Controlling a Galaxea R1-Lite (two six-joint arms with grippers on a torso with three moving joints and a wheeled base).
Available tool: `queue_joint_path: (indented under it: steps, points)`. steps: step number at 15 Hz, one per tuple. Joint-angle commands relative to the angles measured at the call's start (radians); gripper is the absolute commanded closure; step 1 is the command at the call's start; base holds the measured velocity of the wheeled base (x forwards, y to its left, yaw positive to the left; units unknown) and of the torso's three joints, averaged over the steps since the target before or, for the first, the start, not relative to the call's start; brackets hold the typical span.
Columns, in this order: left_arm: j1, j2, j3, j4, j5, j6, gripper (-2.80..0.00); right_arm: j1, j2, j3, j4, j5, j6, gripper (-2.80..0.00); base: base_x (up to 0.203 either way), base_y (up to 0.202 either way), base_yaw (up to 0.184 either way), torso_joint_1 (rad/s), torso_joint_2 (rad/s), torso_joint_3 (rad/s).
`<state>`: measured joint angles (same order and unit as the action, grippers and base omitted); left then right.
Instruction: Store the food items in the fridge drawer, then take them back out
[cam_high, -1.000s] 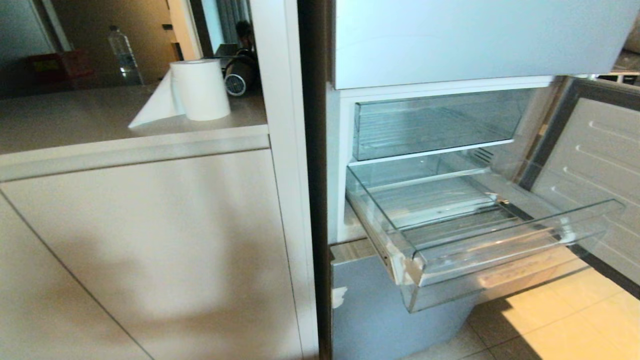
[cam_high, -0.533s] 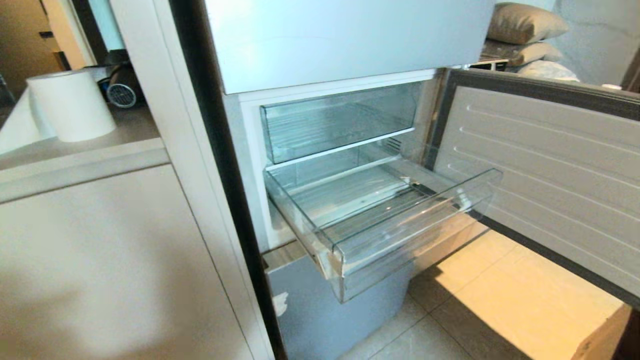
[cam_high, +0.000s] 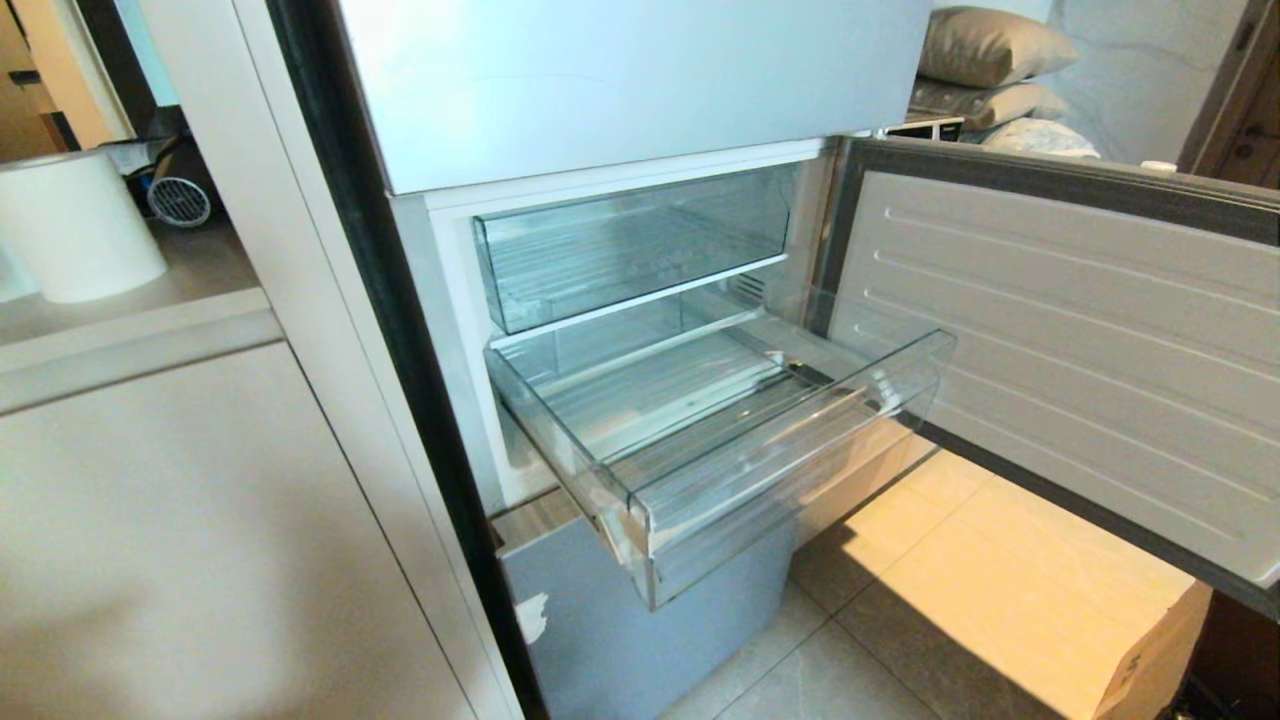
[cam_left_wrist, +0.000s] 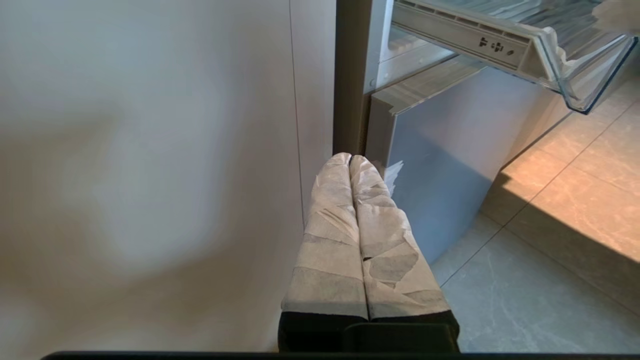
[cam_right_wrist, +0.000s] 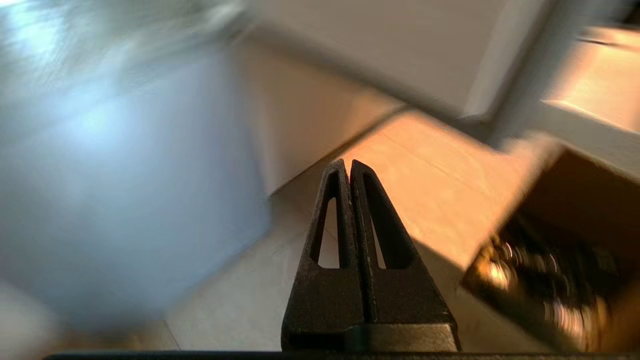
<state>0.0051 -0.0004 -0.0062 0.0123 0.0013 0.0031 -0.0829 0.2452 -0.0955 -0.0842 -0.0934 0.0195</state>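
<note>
Here the fridge drawer stands pulled out of the open fridge, below the taller-fronted clear bin, its long axis running across the fridge's width and its low clear front wall facing out over the tiled floor; nothing lies on its ribbed floor, and neither fruit shows in any view. The open fridge door stands to its right, and a cardboard box sits on the floor beneath that door. The left gripper, fingers wrapped in pale tape and pressed together, hangs low beside the grey-blue lower panel, under the drawer's corner. The right gripper, black fingers together and holding nothing, points toward the sunlit floor near the box.
</note>
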Motion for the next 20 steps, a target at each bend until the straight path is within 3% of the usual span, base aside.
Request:
queue_joint_path:
  steps: [1,4,5,7,9,13,20]
  points:
    - [0.001,0.000,0.000,0.000,0.000,0.000,0.00,-0.215,0.293,-0.136,-0.038,-0.042,0.135,0.00,0.000,0.000,0.000,0.000,0.00,0.000]
    - [0.001,0.000,0.000,0.000,0.000,0.000,0.00,-0.596,0.474,-0.254,-0.110,-0.017,0.226,0.00,0.000,0.000,0.000,0.000,0.00,0.000]
    - [0.001,0.000,0.000,0.000,0.000,0.000,0.00,-0.717,0.529,-0.280,-0.144,0.023,0.240,-2.80,0.000,0.000,0.000,0.000,0.00,0.000]
    - [0.001,0.000,0.000,0.000,0.000,0.000,0.00,-0.965,0.632,-0.342,-0.190,0.162,0.253,-2.80,0.000,0.000,0.000,0.000,0.00,0.000]
    - [0.001,0.000,0.000,0.000,0.000,0.000,0.00,-1.117,0.781,-0.417,-0.223,0.281,0.250,-2.80,0.000,0.000,0.000,0.000,0.00,0.000]
    - [0.001,0.000,0.000,0.000,0.000,0.000,0.00,-1.200,1.031,-0.484,-0.283,0.334,0.133,-2.80,0.000,0.000,0.000,0.000,0.00,0.000]
    - [0.001,0.000,0.000,0.000,0.000,0.000,0.00,-1.262,1.433,-0.573,-0.599,0.282,0.098,-2.80,0.000,0.000,0.000,0.000,0.00,0.000]
